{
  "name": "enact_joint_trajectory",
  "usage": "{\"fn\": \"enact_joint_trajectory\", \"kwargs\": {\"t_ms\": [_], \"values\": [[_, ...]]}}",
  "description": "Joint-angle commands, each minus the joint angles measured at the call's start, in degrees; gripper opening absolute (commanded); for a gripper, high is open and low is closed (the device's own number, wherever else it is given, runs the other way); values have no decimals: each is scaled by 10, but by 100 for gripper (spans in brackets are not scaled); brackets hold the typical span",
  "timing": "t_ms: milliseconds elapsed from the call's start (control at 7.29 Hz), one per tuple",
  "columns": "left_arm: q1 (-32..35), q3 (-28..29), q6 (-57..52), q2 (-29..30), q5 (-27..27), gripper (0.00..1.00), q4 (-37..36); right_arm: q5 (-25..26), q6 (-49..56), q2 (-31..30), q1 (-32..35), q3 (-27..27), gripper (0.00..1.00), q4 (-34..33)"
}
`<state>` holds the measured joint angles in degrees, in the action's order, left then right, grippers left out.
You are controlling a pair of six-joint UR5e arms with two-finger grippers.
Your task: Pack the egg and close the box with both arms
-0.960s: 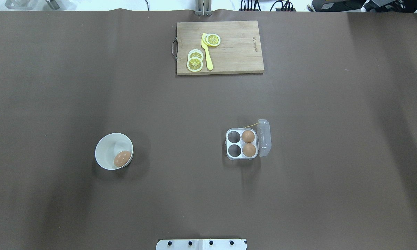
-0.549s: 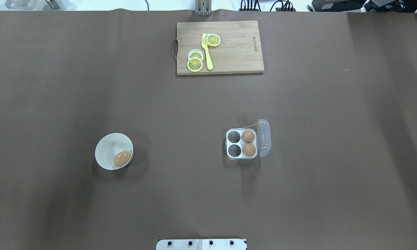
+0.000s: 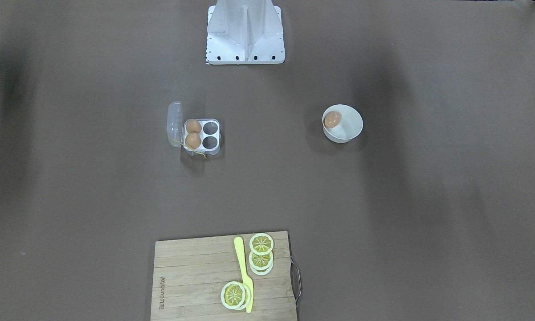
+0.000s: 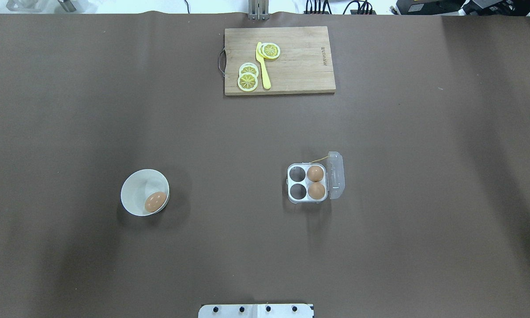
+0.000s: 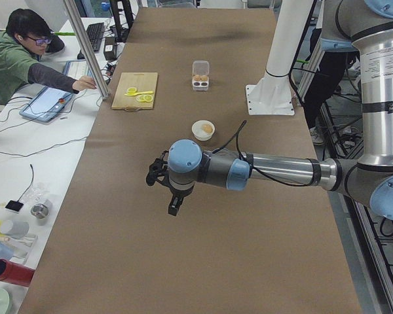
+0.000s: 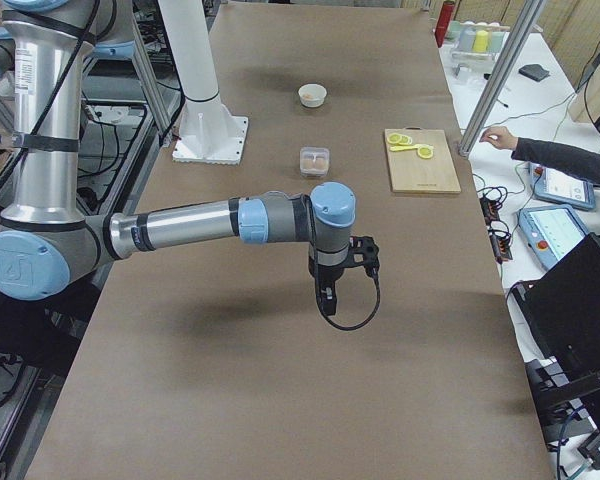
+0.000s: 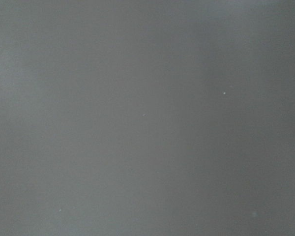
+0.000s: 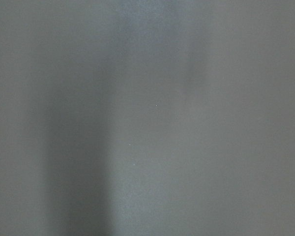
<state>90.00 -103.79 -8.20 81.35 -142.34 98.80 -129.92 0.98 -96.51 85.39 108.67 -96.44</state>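
Zero shift: egg [image 4: 155, 201], box [image 4: 306, 182].

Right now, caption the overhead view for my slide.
One egg sits in a white bowl; the open box holds two eggs beside two empty cells.

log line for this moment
egg in white bowl | egg carton open, two cells empty | left arm, right arm far from both

The left arm [image 5: 281, 170] and right arm [image 6: 180, 225] are silver-grey tubes with pale blue joint caps. Each has a black cable [image 6: 352, 327] well apart from the white base [image 3: 245, 31].
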Motion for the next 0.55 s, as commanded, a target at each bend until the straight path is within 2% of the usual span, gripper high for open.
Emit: {"fn": "enact_joint_trajectory", "kwargs": {"t_ms": [0, 137, 411], "values": [[-1, 28, 2, 40, -13, 100, 100, 3, -4, 5, 0, 35, 100, 1], [-1, 47, 2, 59, -17, 100, 108, 9, -5, 31, 0, 33, 100, 8], [-1, 51, 1, 71, -17, 100, 108, 3, -5, 35, 0, 31, 100, 8]]}}
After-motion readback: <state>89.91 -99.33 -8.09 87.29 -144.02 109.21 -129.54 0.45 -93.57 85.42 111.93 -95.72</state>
